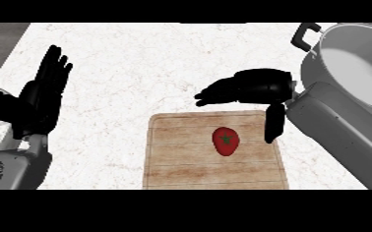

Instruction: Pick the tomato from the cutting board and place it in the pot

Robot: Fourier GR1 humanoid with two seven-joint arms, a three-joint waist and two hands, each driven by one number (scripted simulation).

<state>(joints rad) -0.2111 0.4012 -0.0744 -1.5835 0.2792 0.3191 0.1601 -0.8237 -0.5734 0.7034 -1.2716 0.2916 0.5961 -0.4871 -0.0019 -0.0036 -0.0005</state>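
A red tomato (226, 140) with a dark green stem mark lies on the wooden cutting board (174, 162), right of its middle. My right hand (251, 88) hovers over the board's far edge, palm down, fingers pointing left and relaxed, thumb hanging down just right of the tomato; it holds nothing and is open. A grey metal pot (335, 61) with a black handle stands at the far right, partly behind my right forearm. My left hand (42, 96) rests open at the left edge, fingers up.
The counter top (138, 69) is white speckled stone; its dark left edge shows at the upper left. The board lies near the counter's front edge.
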